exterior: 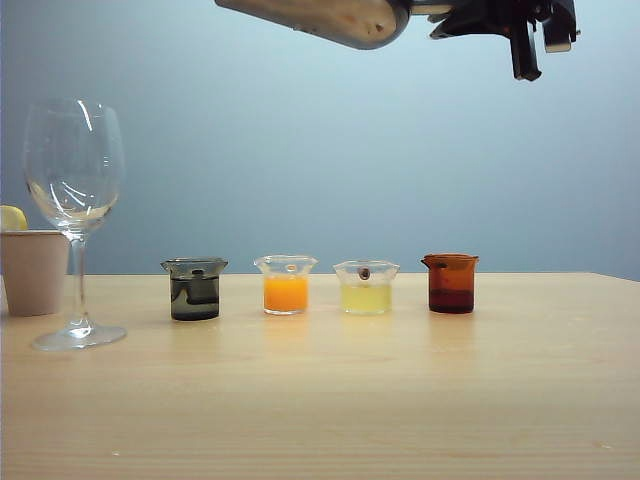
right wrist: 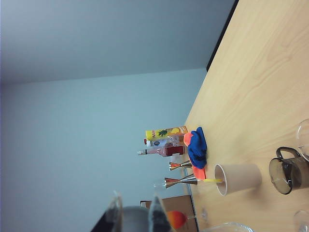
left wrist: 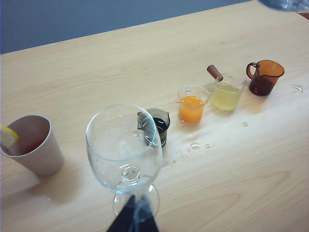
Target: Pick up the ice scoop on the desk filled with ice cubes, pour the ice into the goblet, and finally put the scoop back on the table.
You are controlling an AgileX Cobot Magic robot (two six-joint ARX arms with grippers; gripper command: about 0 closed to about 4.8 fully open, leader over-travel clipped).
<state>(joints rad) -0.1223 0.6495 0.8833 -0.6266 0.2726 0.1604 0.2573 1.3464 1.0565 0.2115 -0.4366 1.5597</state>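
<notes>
The steel ice scoop (exterior: 320,18) hangs high over the table (exterior: 320,400), roughly above the orange and yellow beakers, with its mouth pointing left. My right gripper (exterior: 442,14) is shut on its short handle; in the right wrist view the grey handle (right wrist: 135,220) sits between the fingers (right wrist: 157,212). No ice cubes show from these angles. The goblet (exterior: 74,200) stands upright and empty at the far left. In the left wrist view my left gripper (left wrist: 133,217) hovers just in front of the goblet's foot (left wrist: 152,195), its dark fingers meeting in a point with nothing held.
Left of the goblet stands a beige paper cup (exterior: 33,272) with a lemon slice. A row of small beakers crosses the middle: grey (exterior: 195,290), orange (exterior: 286,285), yellow (exterior: 366,288), amber (exterior: 451,283). Water drops (left wrist: 195,145) lie near them. Bottles and a blue cloth (right wrist: 197,147) sit at the table's far end.
</notes>
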